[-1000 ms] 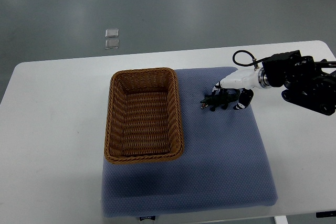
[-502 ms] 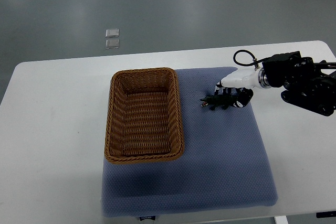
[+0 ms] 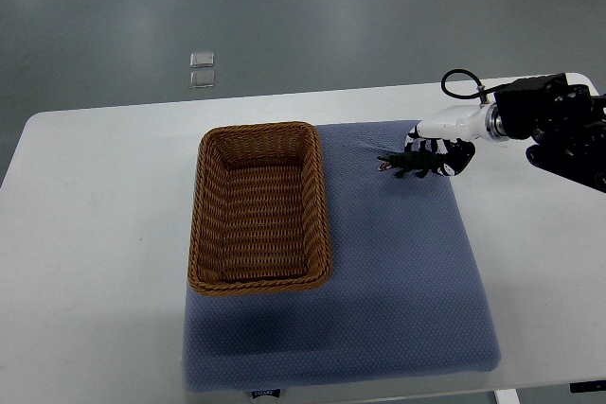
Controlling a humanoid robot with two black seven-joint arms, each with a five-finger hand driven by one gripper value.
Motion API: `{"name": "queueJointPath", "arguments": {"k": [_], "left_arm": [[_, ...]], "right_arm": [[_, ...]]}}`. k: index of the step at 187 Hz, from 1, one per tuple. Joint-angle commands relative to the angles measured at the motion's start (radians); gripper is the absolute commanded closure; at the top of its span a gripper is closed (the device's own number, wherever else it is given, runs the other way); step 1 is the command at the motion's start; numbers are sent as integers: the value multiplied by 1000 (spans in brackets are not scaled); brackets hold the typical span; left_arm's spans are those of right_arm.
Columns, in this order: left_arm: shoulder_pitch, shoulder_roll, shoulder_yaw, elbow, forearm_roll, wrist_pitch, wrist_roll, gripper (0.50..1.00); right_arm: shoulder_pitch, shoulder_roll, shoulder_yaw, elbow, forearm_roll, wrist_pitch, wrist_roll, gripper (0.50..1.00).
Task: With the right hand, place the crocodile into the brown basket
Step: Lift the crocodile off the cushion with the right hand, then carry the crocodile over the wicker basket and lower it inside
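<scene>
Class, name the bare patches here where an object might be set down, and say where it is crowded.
Free: the blue mat right of and below the brown basket; the white table left of the basket; the basket's inside. Crowded: the mat's upper right, where the right hand holds the crocodile.

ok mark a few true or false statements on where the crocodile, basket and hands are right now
1. The basket has nothing in it. True.
2. The crocodile lies inside the basket. False: it is to the right of the basket, over the blue mat.
3. The right hand has its fingers closed on the crocodile. True.
4. The left hand is reaching over the basket. False: no left arm or hand shows in the picture.
5. The right hand is directly above the basket. False: it is near the mat's far right corner, well apart from the basket.
</scene>
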Motion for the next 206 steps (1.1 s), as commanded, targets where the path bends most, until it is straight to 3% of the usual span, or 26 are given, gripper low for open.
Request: {"name": "queueJointPath", "arguments": {"k": [1,99,206], "left_arm": [[0,0,0,-1,0,0,0,500],[0,0,0,-1,0,0,0,500],[0,0,0,1,0,0,0,500]], "right_arm": [[6,-7,0,-13,2,-10,0,1000],[20,-19,3,-39,3,-25,0,1000],[152,-50,46,-36,21,-19,8,1000]]}}
